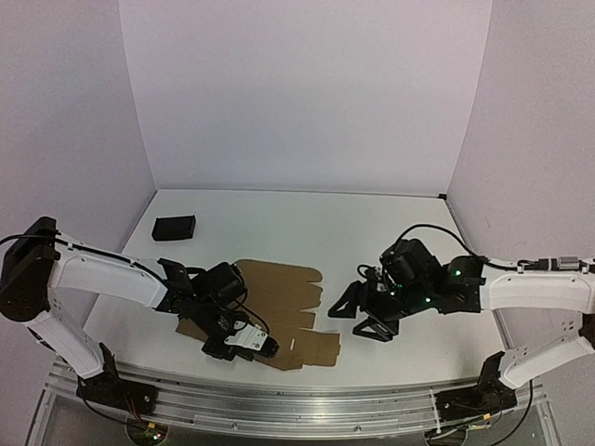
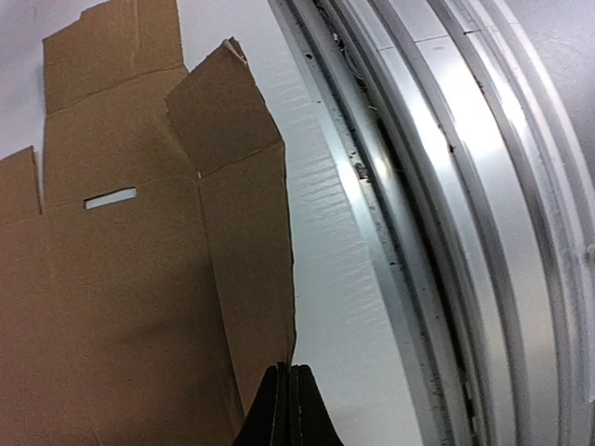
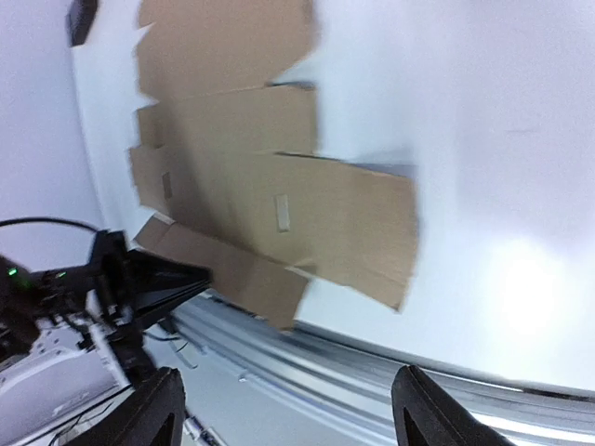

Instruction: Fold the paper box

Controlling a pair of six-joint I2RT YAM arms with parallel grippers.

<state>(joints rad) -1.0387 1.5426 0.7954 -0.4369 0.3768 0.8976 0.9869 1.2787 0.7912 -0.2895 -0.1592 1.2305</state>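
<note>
The paper box [image 1: 284, 302] is a flat brown die-cut sheet with flaps and slots, lying near the table's front between the two arms. My left gripper [image 1: 263, 347] is at its near edge, low over the table. In the left wrist view its fingers [image 2: 289, 376] are pressed together with the sheet's [image 2: 139, 260] thin edge running in between them. My right gripper [image 1: 359, 316] hangs open just right of the sheet, apart from it. Its wide-spread fingertips [image 3: 163, 390] frame the sheet [image 3: 279, 195] from a distance, with nothing between them.
A small black block [image 1: 174, 228] lies at the back left of the table. The metal rail [image 2: 446, 186] runs along the table's near edge, close to the held flap. White walls close in the back and sides.
</note>
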